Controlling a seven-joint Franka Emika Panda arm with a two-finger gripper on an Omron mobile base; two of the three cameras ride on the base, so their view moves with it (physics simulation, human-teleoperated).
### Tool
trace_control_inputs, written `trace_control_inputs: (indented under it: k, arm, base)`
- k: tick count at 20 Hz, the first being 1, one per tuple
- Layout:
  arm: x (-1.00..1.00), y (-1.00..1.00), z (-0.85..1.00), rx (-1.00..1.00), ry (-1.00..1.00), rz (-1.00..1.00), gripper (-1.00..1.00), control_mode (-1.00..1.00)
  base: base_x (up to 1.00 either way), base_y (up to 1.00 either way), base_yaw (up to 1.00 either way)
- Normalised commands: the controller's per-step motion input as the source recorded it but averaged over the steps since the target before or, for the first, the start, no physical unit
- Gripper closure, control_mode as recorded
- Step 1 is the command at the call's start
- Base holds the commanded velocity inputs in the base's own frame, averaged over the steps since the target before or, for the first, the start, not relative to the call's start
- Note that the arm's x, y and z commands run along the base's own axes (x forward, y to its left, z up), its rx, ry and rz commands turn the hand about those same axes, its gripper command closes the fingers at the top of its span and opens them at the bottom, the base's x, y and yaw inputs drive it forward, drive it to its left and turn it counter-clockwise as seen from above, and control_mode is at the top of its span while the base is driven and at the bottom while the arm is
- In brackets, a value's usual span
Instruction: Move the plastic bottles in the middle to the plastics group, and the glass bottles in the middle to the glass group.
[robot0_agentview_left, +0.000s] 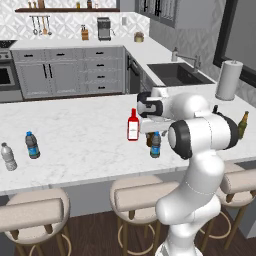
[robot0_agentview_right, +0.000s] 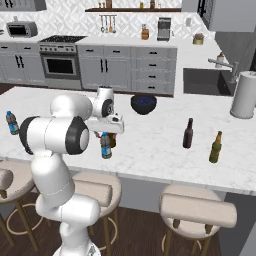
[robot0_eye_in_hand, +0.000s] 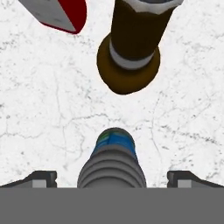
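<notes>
My hand (robot0_eye_in_hand: 112, 178) hangs straight over the small plastic bottle (robot0_agentview_left: 156, 145) in the middle of the bench (robot0_agentview_left: 75, 135), fingers spread wide with 1 tip on either side of it and nothing held. In the hand view the bottle's ribbed body rises between the tips, blue-green label band beyond it. I judge it light and thin-walled, likely to flex if squeezed hard and easy to tip, so I would close on the ribbed body below the shoulder, where the ridges give some bite.

The brown bottle (robot0_eye_in_hand: 131, 48) stands just beside it, and the red bottle (robot0_agentview_left: 133, 126) close on the far side; both look like rigid, heavier, slick glass, breakable if knocked.

The red bottle's white label is too small to read, and I can make out no brand or lettering elsewhere.
</notes>
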Motion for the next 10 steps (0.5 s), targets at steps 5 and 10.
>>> trace_control_inputs:
  k: [5, 10]
  arm:
    - [-0.06, 0.00, 0.00, 0.00, -0.03, -0.10, -1.00, -1.00]
    - [-0.13, 0.00, 0.02, 0.00, -0.06, -0.12, -1.00, -1.00]
  base:
    - [0.00, 0.00, 0.00]
    - [0.00, 0.00, 0.00]
